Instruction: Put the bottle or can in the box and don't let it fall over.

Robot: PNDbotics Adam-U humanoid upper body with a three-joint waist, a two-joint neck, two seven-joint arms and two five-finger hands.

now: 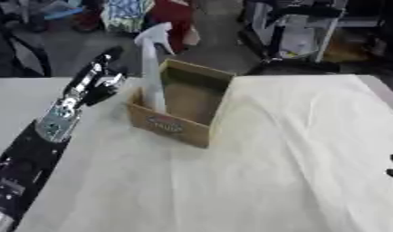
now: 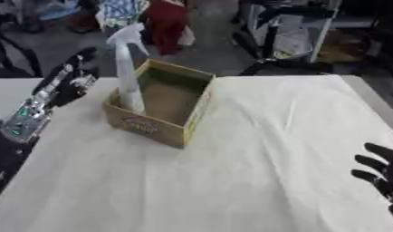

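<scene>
While the spray bottle (image 1: 152,68) stands in the box (image 1: 182,105), the left hand (image 1: 97,81) hovers beside, fingers relaxed, empty.

Premises: a lab or workshop floor, not a home. The work surface is a table (image 1: 310,149) covered with a creased white cloth (image 2: 255,149), standing in an open room with a bare grey floor (image 1: 219,31). Beyond the far edge stands a metal-framed rack or cart (image 1: 299,27) holding equipment that cannot be identified. To the far left hang or stand coloured fabrics, one red (image 1: 174,18) and one patterned blue and white (image 1: 124,13), among clutter too blurred to name. Dark frames show at the left edge (image 1: 17,50). A robot arm (image 1: 49,122) of black and silver construction reaches over the table, consistent with a testing station.
</scene>
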